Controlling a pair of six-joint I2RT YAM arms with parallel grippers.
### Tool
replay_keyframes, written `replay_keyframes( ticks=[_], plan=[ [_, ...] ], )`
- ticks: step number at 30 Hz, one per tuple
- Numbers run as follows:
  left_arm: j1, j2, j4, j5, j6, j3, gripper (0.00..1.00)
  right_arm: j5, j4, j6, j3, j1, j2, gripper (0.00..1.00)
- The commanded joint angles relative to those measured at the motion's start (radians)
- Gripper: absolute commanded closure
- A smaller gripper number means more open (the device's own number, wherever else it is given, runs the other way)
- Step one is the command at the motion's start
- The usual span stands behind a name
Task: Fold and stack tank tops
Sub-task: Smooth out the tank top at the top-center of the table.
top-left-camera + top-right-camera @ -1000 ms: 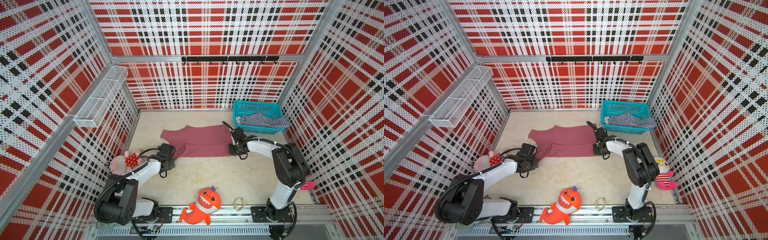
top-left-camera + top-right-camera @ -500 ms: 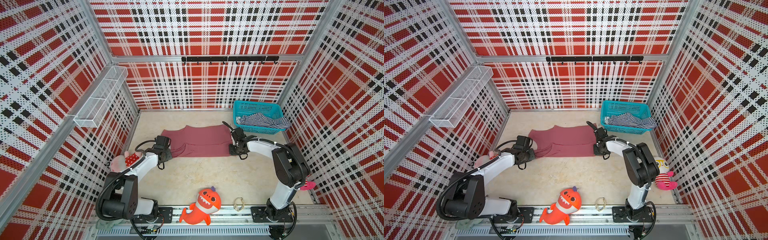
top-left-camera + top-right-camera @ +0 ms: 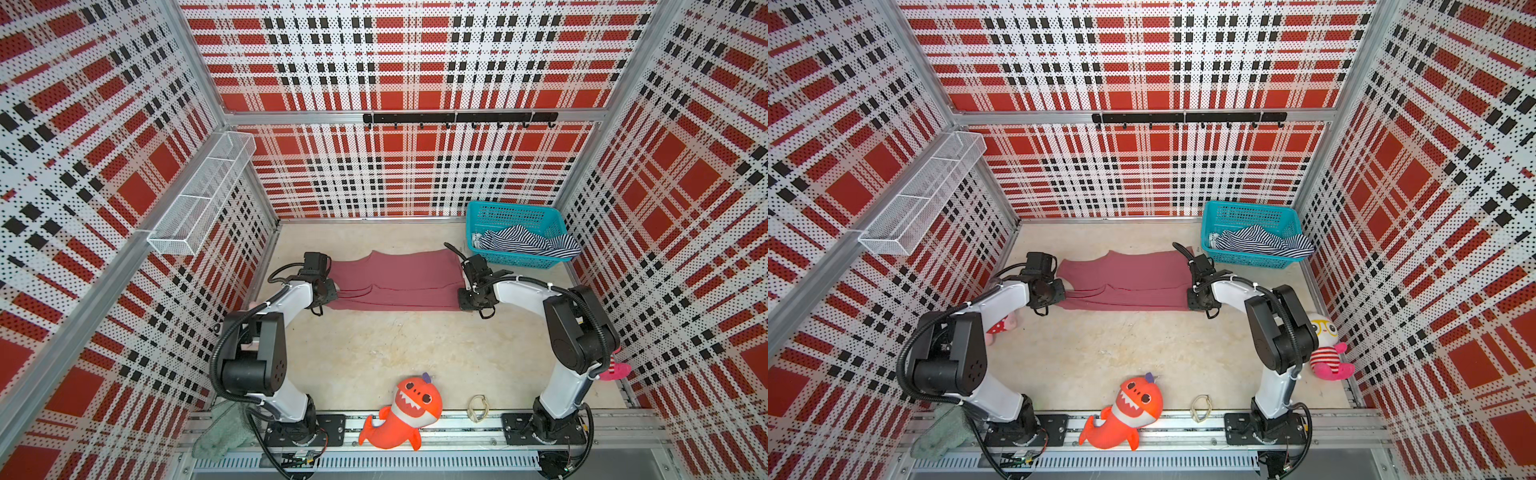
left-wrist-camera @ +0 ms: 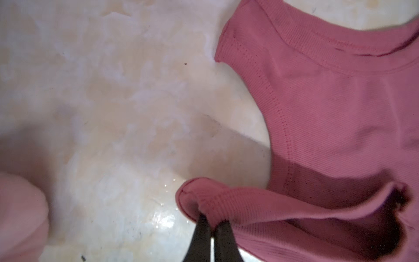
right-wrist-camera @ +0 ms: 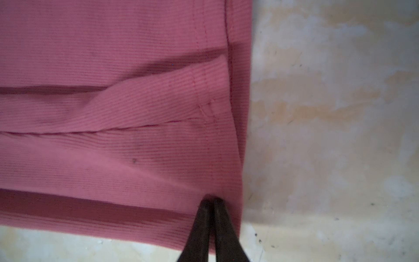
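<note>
The left gripper (image 4: 212,221) is clamped on a bunched shoulder strap of the ribbed rose-maroon tank top (image 3: 395,282), which lies spread on the table (image 3: 395,353) with a lengthwise fold. The right gripper (image 5: 212,200) pinches its hem corner. Further right, the crumpled navy-and-white striped tank top (image 3: 528,245) sits in the teal basket (image 3: 515,261).

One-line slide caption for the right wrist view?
Right gripper pinched shut near the hem corner of the ribbed rose-maroon tank top, partly folded over itself on the mottled beige tabletop.
</note>
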Motion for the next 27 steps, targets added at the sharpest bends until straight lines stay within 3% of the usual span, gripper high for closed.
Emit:
replay_keyframes(
  ticks=[1, 3, 7, 10, 16, 19, 24, 27],
  plan=[
    [0.014, 0.037, 0.008, 0.018, 0.033, 0.035, 0.97, 0.047, -0.039, -0.014, 0.007, -0.018, 0.028, 0.89],
    [0.015, 0.037, 0.006, 0.017, 0.033, 0.037, 0.91, 0.041, -0.036, -0.016, 0.006, -0.018, 0.025, 0.88],
    [0.046, 0.02, -0.019, -0.008, 0.045, 0.033, 0.59, 0.041, -0.038, -0.022, 0.01, -0.018, 0.02, 0.85],
    [0.085, -0.008, -0.042, -0.024, 0.062, 0.032, 0.48, 0.047, -0.042, -0.022, 0.015, -0.018, 0.003, 0.83],
    [0.056, -0.101, -0.096, -0.05, 0.046, 0.087, 0.45, 0.019, -0.05, -0.022, 0.04, -0.017, -0.076, 0.76],
    [-0.059, -0.111, -0.083, -0.033, -0.009, 0.114, 0.45, -0.008, -0.032, -0.003, 0.045, -0.012, -0.106, 0.75],
    [-0.246, -0.012, 0.031, 0.049, -0.091, 0.145, 0.45, -0.031, 0.04, 0.05, 0.052, -0.007, -0.088, 0.75],
    [-0.276, 0.046, 0.025, 0.007, -0.081, 0.168, 0.45, -0.043, 0.086, 0.066, 0.063, 0.009, -0.066, 0.75]
  ],
)
